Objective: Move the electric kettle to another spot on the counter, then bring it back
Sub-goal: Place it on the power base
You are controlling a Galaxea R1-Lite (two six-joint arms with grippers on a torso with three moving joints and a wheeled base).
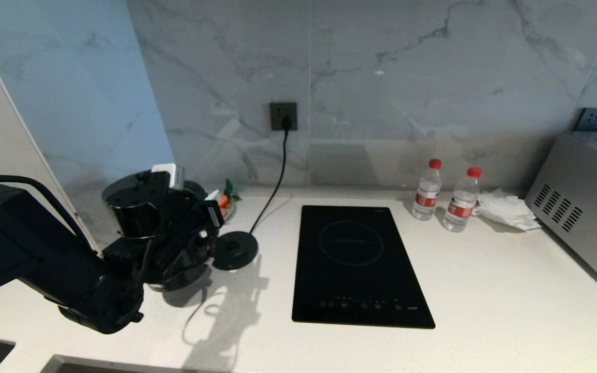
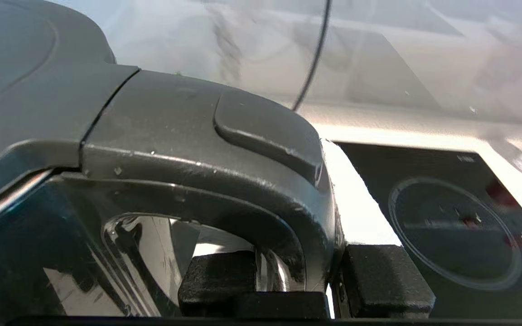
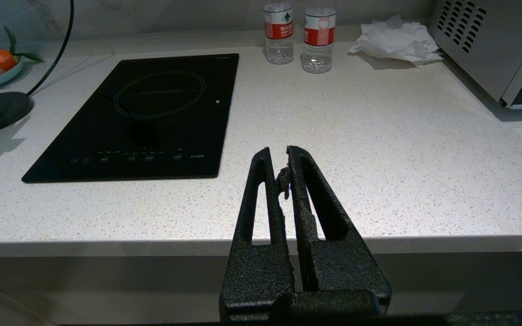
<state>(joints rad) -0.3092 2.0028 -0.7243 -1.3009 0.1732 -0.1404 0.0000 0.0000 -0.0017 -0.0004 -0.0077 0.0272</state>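
Left pincer [image 2: 297, 280] is clamped on the loop handle [image 2: 224, 181] of the electric kettle [image 1: 132, 212], one blocky black finger [image 2: 218, 278] inside the loop, the other outside, the handle squeezed between them. The kettle sits at the far left of the desk [image 1: 485, 290], just left of its flat round base disc [image 1: 235, 249] and off it; whether its bottom touches the stone can't be seen past the arm. Glossy black cylinder, mirror-bright body, matte dark lid [image 2: 12, 68] with a raised thumb tab [image 2: 265, 127] on top of the handle. The left arm reaches in from the left edge, bulky black links angled up toward the kettle, wrist wrapped close against its side. The desk is white speckled stone; a smooth black glass hob [image 1: 360, 267] lies in the middle, the disc's cord [image 1: 272, 191] running up to a wall socket [image 1: 283, 116].

Right pincer [image 3: 279, 158] hangs over the front edge of the desk, well apart from everything, its rough-textured black fingers pressed together, holding nothing.
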